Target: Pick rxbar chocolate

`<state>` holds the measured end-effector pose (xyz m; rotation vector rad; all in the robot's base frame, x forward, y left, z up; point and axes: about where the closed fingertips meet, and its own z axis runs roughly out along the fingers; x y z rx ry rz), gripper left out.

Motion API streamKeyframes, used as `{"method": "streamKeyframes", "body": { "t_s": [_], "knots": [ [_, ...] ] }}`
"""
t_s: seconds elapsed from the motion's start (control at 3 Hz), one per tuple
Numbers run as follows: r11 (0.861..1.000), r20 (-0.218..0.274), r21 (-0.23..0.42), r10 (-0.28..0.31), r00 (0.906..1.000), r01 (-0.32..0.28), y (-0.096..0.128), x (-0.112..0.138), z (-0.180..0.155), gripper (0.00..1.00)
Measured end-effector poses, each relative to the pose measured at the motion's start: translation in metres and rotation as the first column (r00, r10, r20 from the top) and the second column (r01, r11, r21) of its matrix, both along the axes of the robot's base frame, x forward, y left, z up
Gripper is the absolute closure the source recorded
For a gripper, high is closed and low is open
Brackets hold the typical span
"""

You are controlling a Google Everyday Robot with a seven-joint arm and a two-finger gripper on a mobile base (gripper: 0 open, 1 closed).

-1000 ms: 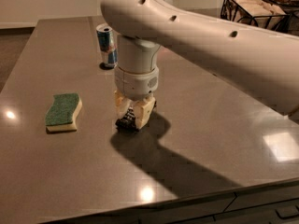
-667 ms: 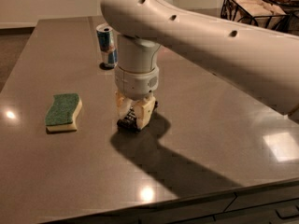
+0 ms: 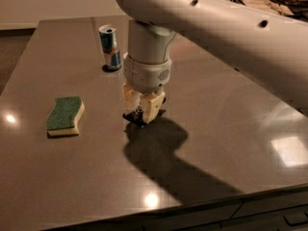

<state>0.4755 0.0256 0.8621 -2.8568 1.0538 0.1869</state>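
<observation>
One hand (image 3: pixel 141 113) above table (image 3: pixel 231 129) — rxbar chocolate (image 3: pixel 133 118) raised.

Probably lab (dim): robot end effector (image 3: pixel 142 113) low over grey table (image 3: pixel 57 177).

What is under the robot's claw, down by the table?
Just a dark end of the rxbar chocolate shows below the claw. The claw covers the rest, and whether it rests on the table cannot be seen.
</observation>
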Motion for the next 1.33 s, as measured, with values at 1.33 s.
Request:
{"method": "streamKeyframes", "body": {
  "t_s": [1.33],
  "knots": [
    [0.981, 0.072, 0.173, -0.101, 0.9923, 0.087, 0.007, 0.013, 0.088, 1.0]
  ]
}}
